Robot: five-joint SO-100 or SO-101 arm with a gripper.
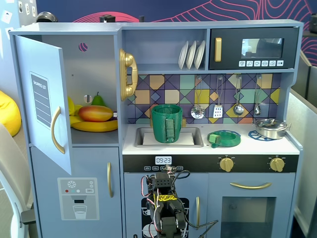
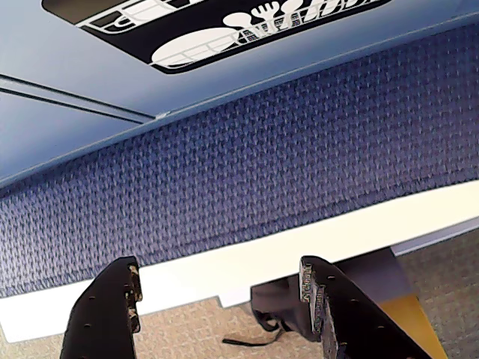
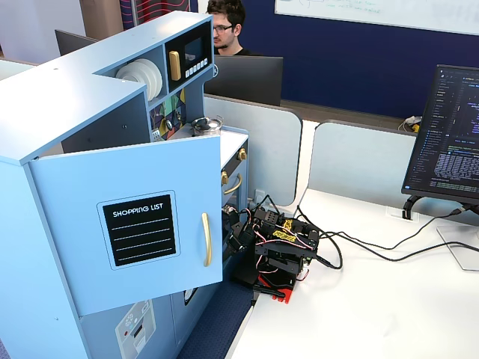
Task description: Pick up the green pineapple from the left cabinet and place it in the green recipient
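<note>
The left cabinet [image 1: 101,64] stands with its door [image 1: 42,101] swung open; the door also shows in a fixed view [image 3: 135,224]. Inside lie a mango [image 1: 95,113], bananas [image 1: 96,126] and a darker green pear [image 1: 97,100]. No green pineapple shows; it is hidden or out of view. The green recipient [image 1: 166,123] stands upright in the sink, its strap handle facing front. My arm [image 1: 166,208] is folded low in front of the kitchen, far below the cabinet. In the wrist view my gripper [image 2: 217,273] is open and empty, facing blue carpet [image 2: 247,164].
A flat green dish [image 1: 224,138] and a steel pan [image 1: 271,127] sit on the counter right of the sink. A gold phone [image 1: 128,74] hangs beside the cabinet. The arm's base [image 3: 273,280] sits at the white desk's edge with cables [image 3: 352,247] trailing right.
</note>
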